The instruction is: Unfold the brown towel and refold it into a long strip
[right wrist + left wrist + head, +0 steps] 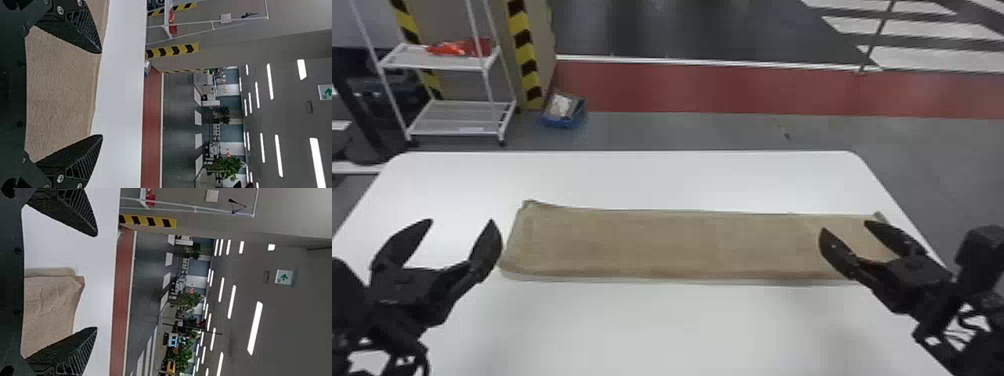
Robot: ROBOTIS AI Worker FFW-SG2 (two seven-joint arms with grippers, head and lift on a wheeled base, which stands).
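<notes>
The brown towel (657, 245) lies flat on the white table as a long strip running left to right, its left edge slightly slanted. My left gripper (461, 220) is open above the table, just left of the towel's left end. Over the towel's right end, my right gripper (843, 225) is open with nothing held. In the left wrist view, the towel (51, 305) shows behind the parted fingers of the left gripper (97, 282). The right wrist view has towel cloth (62, 90) beyond the spread fingers of the right gripper (102, 94).
The white table (632, 180) has bare surface behind and in front of the towel. Past its far edge stand a white wheeled rack (457, 117) at the left and a blue box (564, 120) on the floor.
</notes>
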